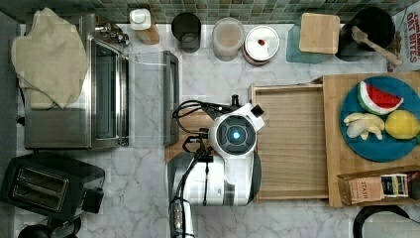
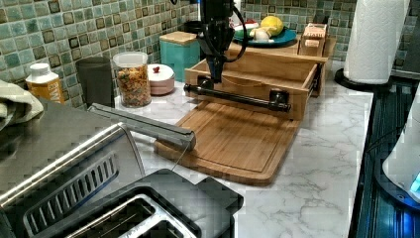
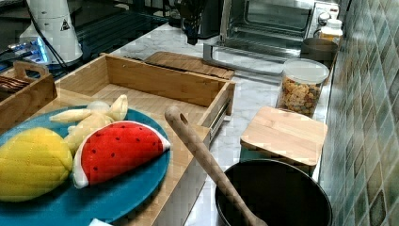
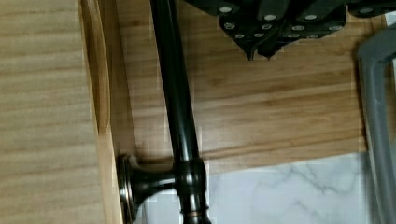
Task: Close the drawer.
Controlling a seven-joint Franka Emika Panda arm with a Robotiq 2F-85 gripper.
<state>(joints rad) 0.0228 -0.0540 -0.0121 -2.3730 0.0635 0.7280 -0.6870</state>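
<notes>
Drawer (image 1: 292, 141) stood pulled out over the board (image 2: 228, 141); gripper (image 4: 259, 49), fingers pressed together, hung just outside the handle (image 4: 175, 93), apparently placed to push it in.

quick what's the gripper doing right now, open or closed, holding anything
Gripper: shut, holding nothing, beside the drawer's handle bar.

The shallow light-wood drawer (image 1: 292, 144) stands pulled out, empty.
</notes>
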